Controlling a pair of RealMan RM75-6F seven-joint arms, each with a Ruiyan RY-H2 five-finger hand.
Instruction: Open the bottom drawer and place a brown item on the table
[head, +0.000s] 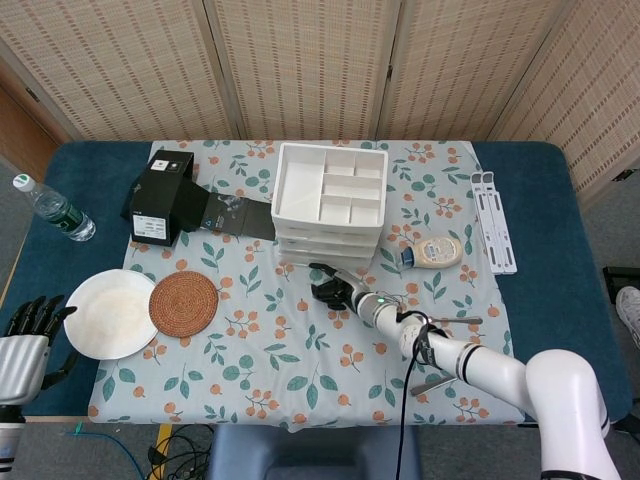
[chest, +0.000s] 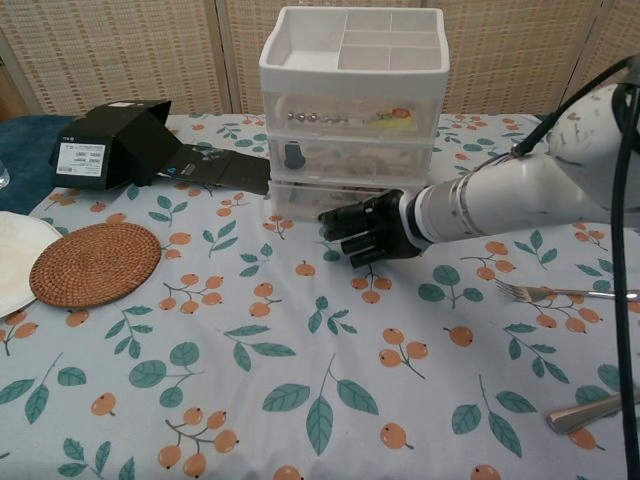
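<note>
The white three-drawer unit (head: 330, 205) (chest: 352, 100) stands at the table's middle back, with an open divided tray on top. Its bottom drawer (chest: 298, 200) (head: 305, 258) sits slightly open, and what lies inside is too dim to make out. My right hand (head: 333, 287) (chest: 368, 228) is low over the cloth right in front of that drawer, fingers apart and slightly curled, fingertips close to the drawer front and holding nothing. My left hand (head: 28, 335) hangs open beyond the table's near-left corner. It shows only in the head view.
A brown woven coaster (head: 184, 304) (chest: 95, 263) lies beside a white plate (head: 108, 313) at the left. A black box (head: 165, 196) and a water bottle (head: 55, 210) sit further back on the left. A squeeze bottle (head: 433, 251), a fork (chest: 560, 292) and a white rack (head: 493, 234) occupy the right side.
</note>
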